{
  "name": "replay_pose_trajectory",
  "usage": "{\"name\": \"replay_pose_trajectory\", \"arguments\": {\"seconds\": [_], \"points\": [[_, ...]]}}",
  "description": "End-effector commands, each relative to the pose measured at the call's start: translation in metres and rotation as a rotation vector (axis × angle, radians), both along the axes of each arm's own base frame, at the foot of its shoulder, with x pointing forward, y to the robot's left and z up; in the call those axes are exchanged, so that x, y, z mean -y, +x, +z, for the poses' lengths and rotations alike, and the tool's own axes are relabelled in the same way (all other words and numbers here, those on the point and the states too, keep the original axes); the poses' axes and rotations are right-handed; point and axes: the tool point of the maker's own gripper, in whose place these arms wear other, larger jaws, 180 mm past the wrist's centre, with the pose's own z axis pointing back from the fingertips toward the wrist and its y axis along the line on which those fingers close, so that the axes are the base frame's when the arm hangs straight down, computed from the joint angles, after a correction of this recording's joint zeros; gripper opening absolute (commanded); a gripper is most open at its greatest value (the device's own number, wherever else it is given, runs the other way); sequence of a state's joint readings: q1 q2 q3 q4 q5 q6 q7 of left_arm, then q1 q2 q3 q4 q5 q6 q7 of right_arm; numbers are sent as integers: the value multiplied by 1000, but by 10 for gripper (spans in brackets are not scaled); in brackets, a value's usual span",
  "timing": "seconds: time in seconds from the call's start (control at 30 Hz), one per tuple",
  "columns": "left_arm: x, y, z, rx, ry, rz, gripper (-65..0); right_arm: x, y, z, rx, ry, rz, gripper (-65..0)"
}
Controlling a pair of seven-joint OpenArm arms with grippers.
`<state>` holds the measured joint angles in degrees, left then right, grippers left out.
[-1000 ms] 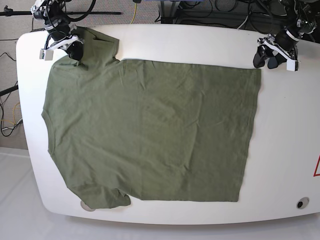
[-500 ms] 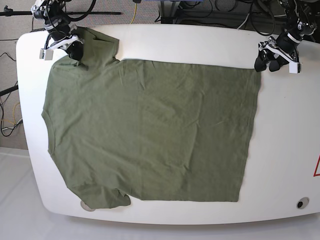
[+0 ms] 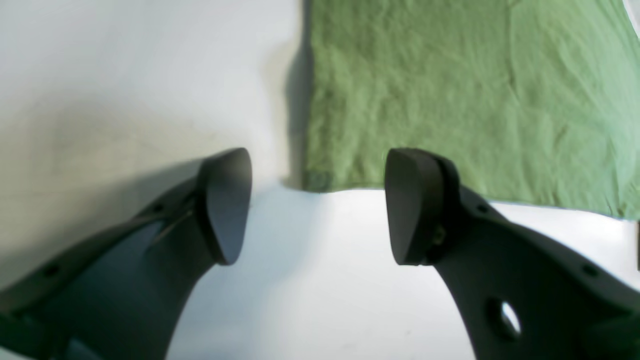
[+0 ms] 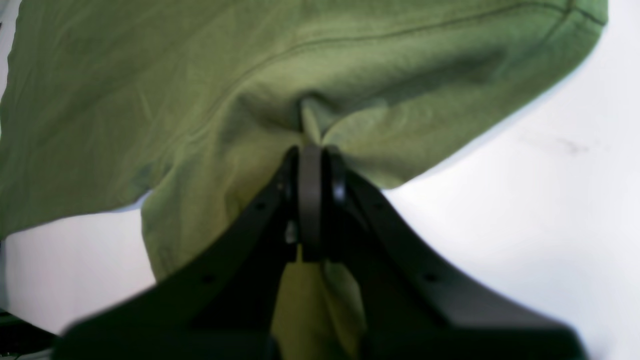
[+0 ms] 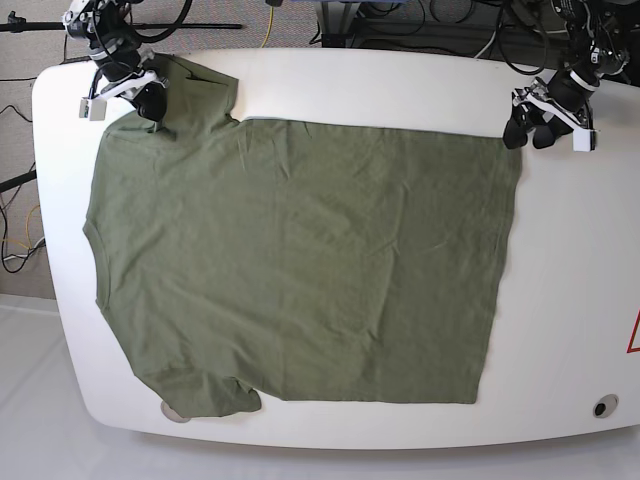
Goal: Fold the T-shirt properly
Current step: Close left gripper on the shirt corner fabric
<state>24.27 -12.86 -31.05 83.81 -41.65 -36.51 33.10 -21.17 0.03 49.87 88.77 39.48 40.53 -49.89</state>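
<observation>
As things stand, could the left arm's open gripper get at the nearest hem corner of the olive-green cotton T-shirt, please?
Probably yes. The left gripper is open, with the corner of the olive-green cotton T-shirt lying flat just ahead between its fingertips and only bare white table between them. Nothing appears to block the approach.

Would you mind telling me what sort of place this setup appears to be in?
Probably a robotics lab: a white table holds only the T-shirt, cables tangle behind it, and a stand sits on carpet.
</observation>
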Motion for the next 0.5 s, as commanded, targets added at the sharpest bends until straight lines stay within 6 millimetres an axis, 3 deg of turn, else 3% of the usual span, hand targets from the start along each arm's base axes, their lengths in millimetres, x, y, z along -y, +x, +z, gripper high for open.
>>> {"name": "replay_pose_trajectory", "arguments": {"seconds": [0.0,0.47], "points": [[1,-7,-8,-49,20,-29,-257,2,-10,-6,-57,-19,17,-650],[13,-6,-6,-28,-24,-52,-263,0,-12,-8,-69,-13,22,-650]]}}
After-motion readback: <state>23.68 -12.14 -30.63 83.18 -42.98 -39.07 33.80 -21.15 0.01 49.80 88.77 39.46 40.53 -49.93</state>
